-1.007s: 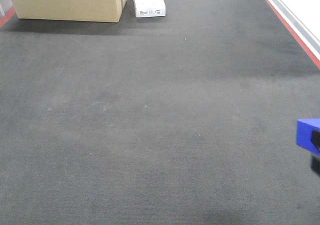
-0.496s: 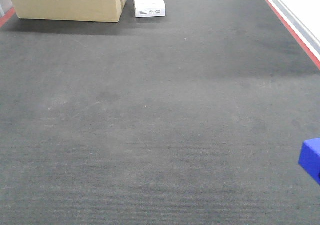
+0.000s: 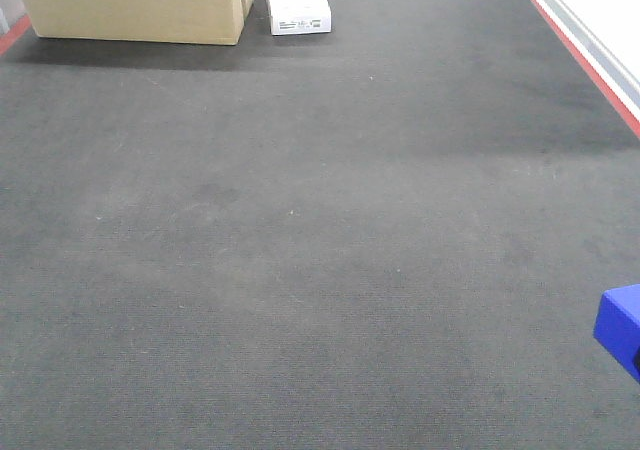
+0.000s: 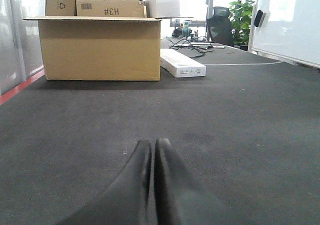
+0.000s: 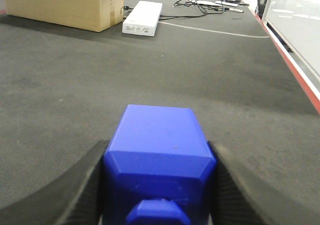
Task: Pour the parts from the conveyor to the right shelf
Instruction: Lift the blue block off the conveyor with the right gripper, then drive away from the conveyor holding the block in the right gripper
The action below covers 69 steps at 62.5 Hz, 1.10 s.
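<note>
Holding the only blue part, ready for the shelf

Nearest, the right gripper (image 5: 157,185) clamps one blue part (image 5: 157,135) between its two fingers, well short of the cardboard box (image 4: 100,47). That side grip probably steadies it for the carry to the right shelf, which is out of view. The left gripper (image 4: 152,150), fingertips pressed together on nothing, hovers low over the conveyor (image 3: 300,250), likely parked aside. Farthest along the belt stand one cardboard box with more boxes on top and one white box (image 4: 182,66) just beside it.

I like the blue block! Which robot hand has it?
The right gripper: the blue block sits clamped between its fingers. The left gripper is shut on nothing, fingertips touching.
</note>
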Motion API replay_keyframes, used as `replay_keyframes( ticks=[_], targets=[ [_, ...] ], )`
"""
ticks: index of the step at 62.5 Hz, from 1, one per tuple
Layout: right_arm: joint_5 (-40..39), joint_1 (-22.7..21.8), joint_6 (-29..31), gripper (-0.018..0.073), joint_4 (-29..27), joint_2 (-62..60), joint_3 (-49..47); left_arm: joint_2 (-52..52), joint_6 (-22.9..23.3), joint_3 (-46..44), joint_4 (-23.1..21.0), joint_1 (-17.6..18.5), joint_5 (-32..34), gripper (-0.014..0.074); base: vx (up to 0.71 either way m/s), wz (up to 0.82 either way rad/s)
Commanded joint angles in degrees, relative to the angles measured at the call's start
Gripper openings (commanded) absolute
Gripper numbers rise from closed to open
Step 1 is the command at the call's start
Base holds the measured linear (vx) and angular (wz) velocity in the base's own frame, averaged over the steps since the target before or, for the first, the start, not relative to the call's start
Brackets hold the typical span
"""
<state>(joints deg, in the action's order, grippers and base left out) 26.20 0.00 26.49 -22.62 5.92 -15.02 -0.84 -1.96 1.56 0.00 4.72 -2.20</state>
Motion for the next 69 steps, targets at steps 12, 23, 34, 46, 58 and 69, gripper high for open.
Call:
replay_keyframes(
  ticks=[12,23,34,46,58,69],
  targets=[
    [-3.97,-0.22,0.42,-0.0010,-0.71,0.66,-1.49,-0.64,0.49,1.71,0.00,0.23,4.10,-0.0006,0.00,0.00],
    [-3.97,-0.22,0.48,-0.0010,-0.71,0.66,-1.49,-0.64,0.49,1.71,0.00,0.23,4.10,-0.0006,0.00,0.00],
    [-3.92,-0.22,0.48,-0.0010,-0.71,0.66,-1.49,-0.64,0.49,1.71,0.00,0.23,4.10,-0.0006,0.00,0.01],
    [-3.92,-0.22,0.48,-0.0010,-0.71,0.66,-1.49,-0.64,0.49,1.71,0.00,0.23,4.10,-0.0006,-0.05,-0.01],
    [-3.92,-0.22,0.48,-0.0010,-0.71,0.66,-1.49,-0.64,0.49,1.71,0.00,0.23,4.10,-0.0006,-0.17,-0.05],
    [-3.92,-0.22,0.62,-0.0010,-0.71,0.66,-1.49,-0.64,0.49,1.71,0.00,0.23,4.10,-0.0006,-0.29,-0.09]
  ],
)
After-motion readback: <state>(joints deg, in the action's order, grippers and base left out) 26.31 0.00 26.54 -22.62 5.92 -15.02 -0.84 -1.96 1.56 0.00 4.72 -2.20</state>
